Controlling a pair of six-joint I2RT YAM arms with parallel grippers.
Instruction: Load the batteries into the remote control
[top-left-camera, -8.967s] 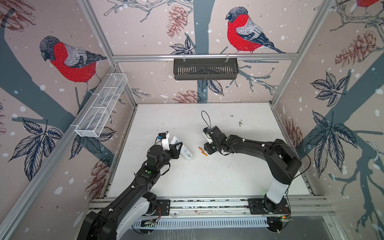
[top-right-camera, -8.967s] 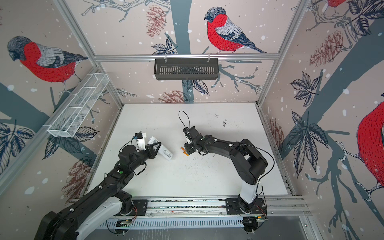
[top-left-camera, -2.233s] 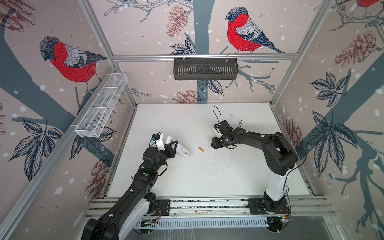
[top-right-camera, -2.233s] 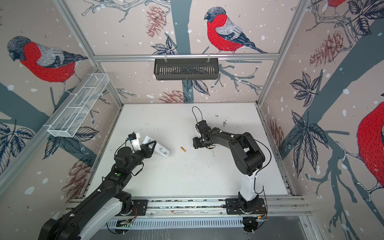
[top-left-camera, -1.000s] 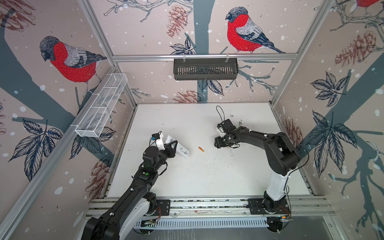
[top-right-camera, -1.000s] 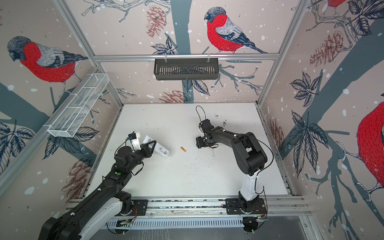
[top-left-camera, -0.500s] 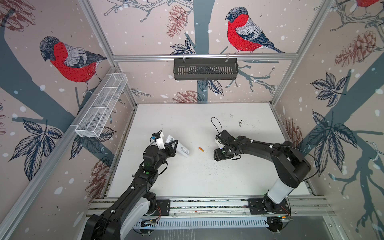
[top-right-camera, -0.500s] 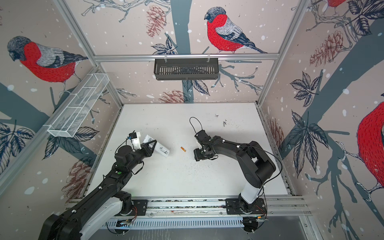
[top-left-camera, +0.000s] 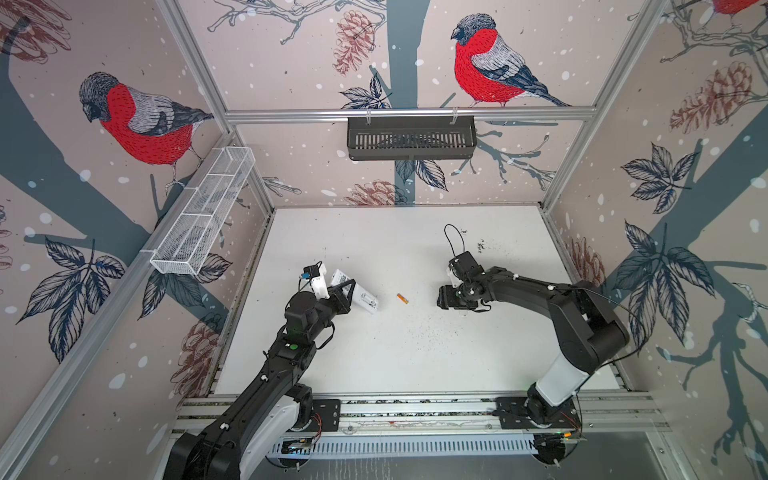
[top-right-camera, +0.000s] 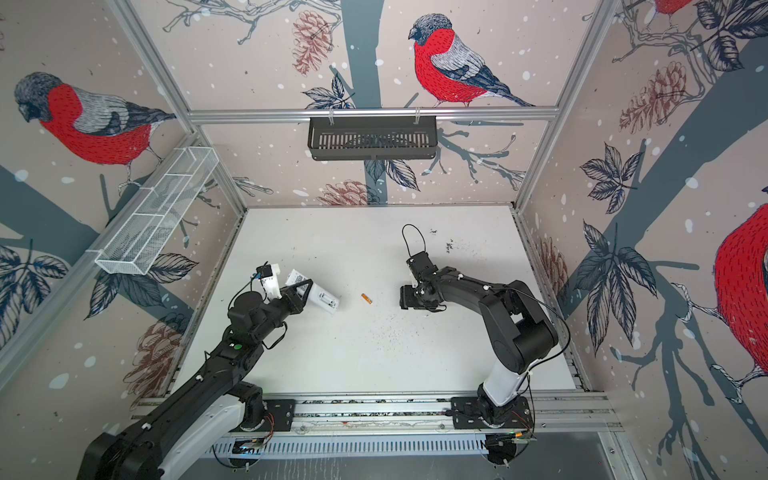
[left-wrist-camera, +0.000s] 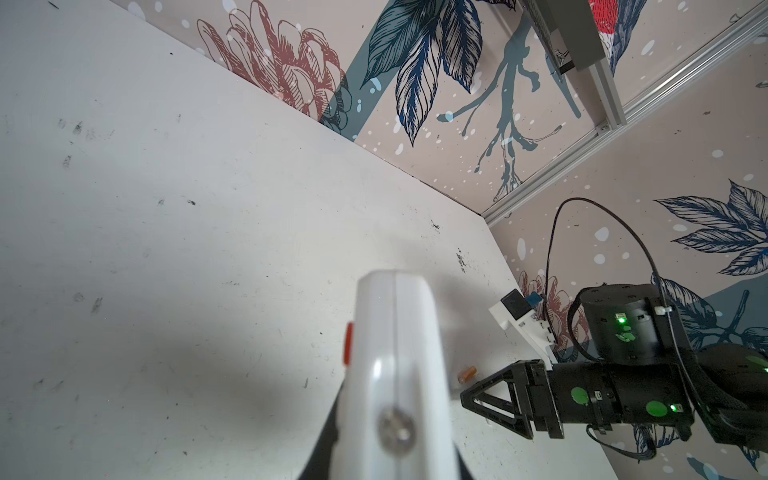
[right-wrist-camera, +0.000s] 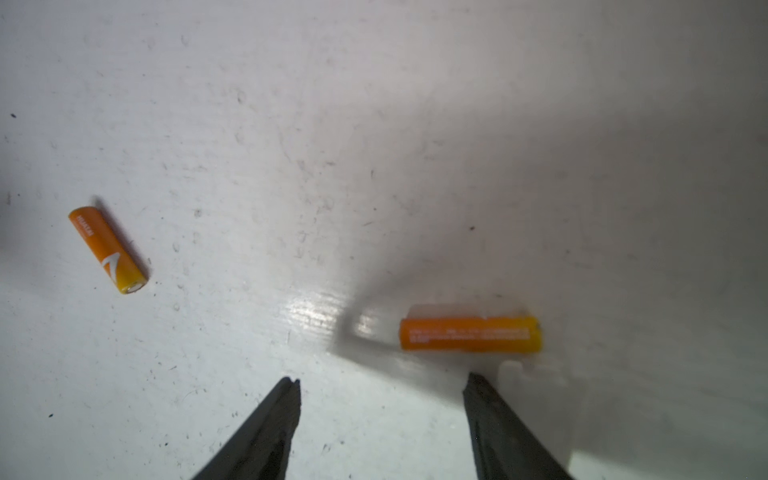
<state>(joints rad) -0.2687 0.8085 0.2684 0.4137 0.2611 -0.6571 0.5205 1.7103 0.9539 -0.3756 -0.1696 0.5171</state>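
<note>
Loading progress: you have neither battery in the remote control (top-left-camera: 354, 291) yet. Both orange cells lie on the white table (top-left-camera: 415, 353), so nothing is inserted as far as the views show.
Remote control: it sits left of the middle of the table, turned on its edge, its free end pointing right. That end shows a grey recess in both top views, probably the open battery bay. You cannot tell whether it rests on the table or is held just above it.
Left pincer (top-left-camera: 343, 293): clamped on the remote control near its left end.
First battery (top-left-camera: 402, 298): it lies flat near the middle of the table, between the remote control and the right pincer (top-left-camera: 444, 297), touching neither.
Second battery (right-wrist-camera: 470, 334): it is hidden under the right pincer in both top views, so right of the middle. The right wrist view shows it flat on the table.
Right pincer state: its jaws stand apart and hold nothing.
Second battery to right pincer: the cell lies just ahead of one fingertip (right-wrist-camera: 478, 386), crosswise to the reach. Only one end of it faces the gap between the fingers, and it touches neither finger.
Left to do: you need to centre the right pincer on that cell, grip it, seat it in the bay, then do the same with the first battery.
</note>
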